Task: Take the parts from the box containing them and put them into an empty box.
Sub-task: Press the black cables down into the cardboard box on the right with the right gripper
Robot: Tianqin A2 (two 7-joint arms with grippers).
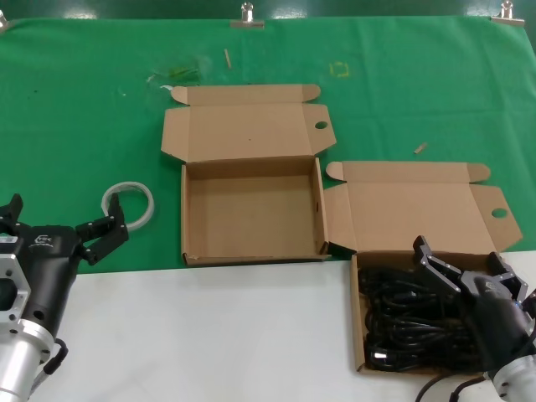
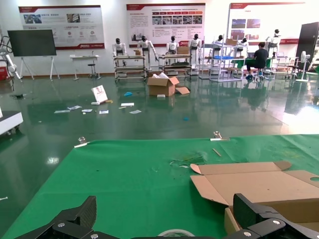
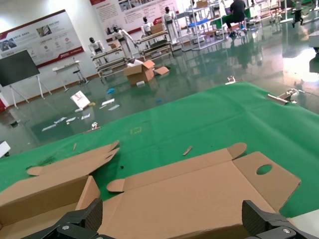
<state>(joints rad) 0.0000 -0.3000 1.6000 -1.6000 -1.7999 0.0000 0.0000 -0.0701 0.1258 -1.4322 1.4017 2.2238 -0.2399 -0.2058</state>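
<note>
The empty box (image 1: 251,213) lies open mid-table on the green cloth, its lid folded back. To its right, nearer me, the box containing them (image 1: 357,311) holds the parts (image 1: 402,322), a tangle of black cables. My right gripper (image 1: 461,258) hovers open over that box's far right part with nothing between its fingers. In the right wrist view its fingertips (image 3: 84,215) frame the box's lid (image 3: 199,194). My left gripper (image 1: 59,223) waits open at the table's left edge, left of the empty box (image 2: 259,186).
A clear tape ring (image 1: 128,203) lies on the cloth just ahead of the left gripper, also seen as the tape ring (image 2: 175,232). Small scraps dot the far cloth. White tabletop (image 1: 209,335) spreads in front of the empty box.
</note>
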